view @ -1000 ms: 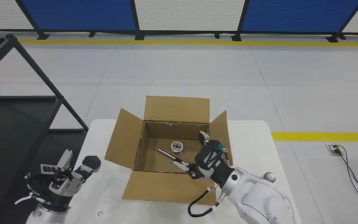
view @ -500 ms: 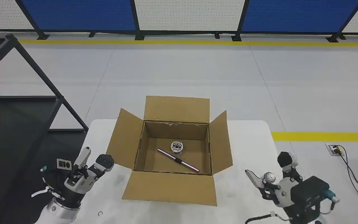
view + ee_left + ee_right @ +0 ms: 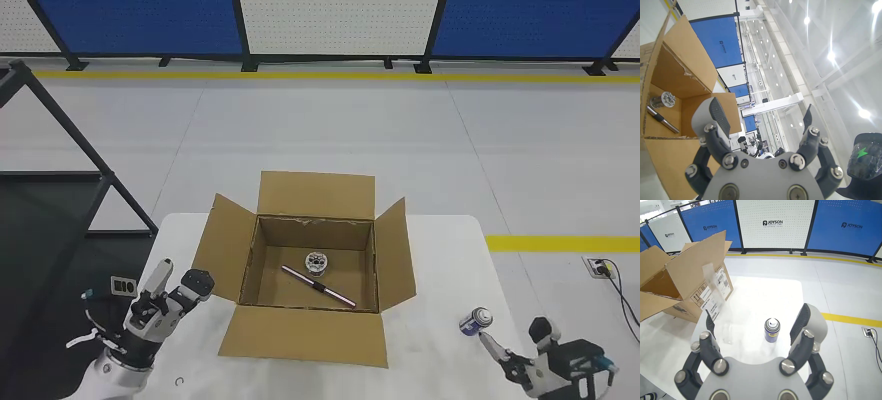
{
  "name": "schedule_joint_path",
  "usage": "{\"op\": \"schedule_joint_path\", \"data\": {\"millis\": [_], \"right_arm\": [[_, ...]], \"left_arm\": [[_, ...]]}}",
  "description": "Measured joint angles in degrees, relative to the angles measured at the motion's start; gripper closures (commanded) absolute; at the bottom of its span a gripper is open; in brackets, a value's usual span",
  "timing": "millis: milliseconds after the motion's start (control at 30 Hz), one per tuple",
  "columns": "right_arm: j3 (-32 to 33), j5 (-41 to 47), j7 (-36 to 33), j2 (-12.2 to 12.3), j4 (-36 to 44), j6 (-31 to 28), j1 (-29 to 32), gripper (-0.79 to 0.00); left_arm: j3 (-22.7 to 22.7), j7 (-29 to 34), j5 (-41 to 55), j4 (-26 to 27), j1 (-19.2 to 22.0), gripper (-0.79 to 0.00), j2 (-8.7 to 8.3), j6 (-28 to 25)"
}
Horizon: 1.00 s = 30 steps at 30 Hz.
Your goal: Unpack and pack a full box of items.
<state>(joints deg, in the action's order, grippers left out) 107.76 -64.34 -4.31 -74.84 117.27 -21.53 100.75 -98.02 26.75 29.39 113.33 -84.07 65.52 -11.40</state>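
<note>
1. Right gripper point(image 3: 757, 313), jaws spread, sits to the right and in front of the upright can point(image 3: 772, 330) on the table point(image 3: 762, 291) (apart from the box point(image 3: 300, 335))
2. Left gripper point(image 3: 762, 106), also spread, should stay waiting and leave the boxed rod point(image 3: 318, 286) where it lies

Box point(image 3: 687, 56) cut off by L wrist view's edge.
</note>
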Motion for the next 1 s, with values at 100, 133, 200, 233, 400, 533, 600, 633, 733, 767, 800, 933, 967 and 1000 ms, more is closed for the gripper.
{"op": "schedule_joint_path", "data": {"millis": [100,133,200,233,400,533,600,633,733,767,800,933,967,1000], "right_arm": [[-0.02,-0.01,0.03,-0.01,0.05,0.01,0.02,-0.785],[-0.02,-0.01,0.04,-0.01,0.05,0.01,0.02,-0.785],[-0.02,-0.01,0.04,-0.01,0.05,0.0,0.02,-0.785],[-0.02,-0.01,0.04,-0.01,0.05,0.0,0.02,-0.785],[-0.02,-0.01,0.04,-0.01,0.05,0.0,0.02,-0.785],[-0.99,-3.7,1.06,0.14,-0.22,0.04,-0.27,-0.785],[-1.33,-5.72,2.04,0.25,-1.95,-0.49,-0.65,-0.785],[-1.52,-6.65,2.49,0.35,-3.42,-0.96,-1.06,-0.785],[-1.92,-8.88,2.36,0.61,-7.31,-1.49,-2.62,-0.785],[-2.16,-9.67,2.16,0.69,-8.47,-1.53,-3.25,-0.785],[-2.45,-10.35,2.08,0.77,-9.66,-1.71,-3.94,-0.785],[-3.62,-11.12,2.23,1.11,-16.04,-3.13,-7.9,-0.785],[-3.81,-10.97,2.13,1.19,-17.38,-3.61,-8.85,-0.785],[-3.99,-10.87,2.08,1.27,-18.61,-4.08,-9.74,-0.785]], "left_arm": [[0.0,0.01,0.01,0.0,0.0,-0.785,0.0,0.02],[0.0,0.01,0.02,0.0,0.0,-0.785,0.0,0.02],[0.0,0.01,0.02,0.0,0.0,-0.785,0.0,0.02],[0.0,0.01,0.02,0.0,0.0,-0.785,0.0,0.02],[0.0,0.01,0.02,0.0,0.0,-0.785,0.0,0.02],[-0.1,-0.53,0.7,0.11,-0.28,-0.785,0.07,-0.15],[-0.4,-0.49,1.1,0.1,-0.48,-0.785,0.09,-0.49],[-0.59,-0.37,1.32,0.07,-0.56,-0.785,0.1,-0.66],[-0.9,-0.3,1.72,0.03,-0.57,-0.785,0.13,-0.89],[-0.96,-0.33,1.77,0.04,-0.52,-0.785,0.13,-0.9],[-1.0,-0.36,1.81,0.06,-0.48,-0.785,0.14,-0.88],[-1.02,-0.4,1.83,0.08,-0.45,-0.785,0.15,-0.85],[-1.02,-0.4,1.83,0.08,-0.45,-0.785,0.15,-0.85],[-1.02,-0.4,1.83,0.08,-0.45,-0.785,0.15,-0.85]]}}
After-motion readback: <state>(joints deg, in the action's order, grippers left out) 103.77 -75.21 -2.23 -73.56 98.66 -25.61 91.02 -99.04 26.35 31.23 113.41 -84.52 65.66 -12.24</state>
